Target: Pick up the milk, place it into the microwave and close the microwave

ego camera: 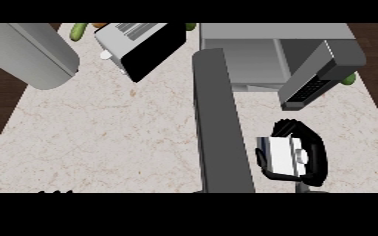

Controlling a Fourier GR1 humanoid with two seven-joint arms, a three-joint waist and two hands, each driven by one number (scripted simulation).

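Observation:
The milk (280, 155), a small white carton with a round cap, is held just above the counter at the lower right. My right hand (314, 152) is shut on it, black fingers curled over its top and far side. The microwave (251, 65) stands at the back right with its cavity exposed. Its open door (221, 125) juts toward me as a long grey slab just left of the milk. The dark control panel (314, 82) lies behind the hand. Only the fingertips of my left hand (55, 191) show, at the lower left edge.
A toaster (136, 42) with a black side stands at the back centre-left. A large grey cylinder (37, 55) lies at the back left. Green vegetables (78, 30) peek out behind them, and another green item (348, 78) sits by the microwave's right side. Beige counter (111, 130) spreads left of the door.

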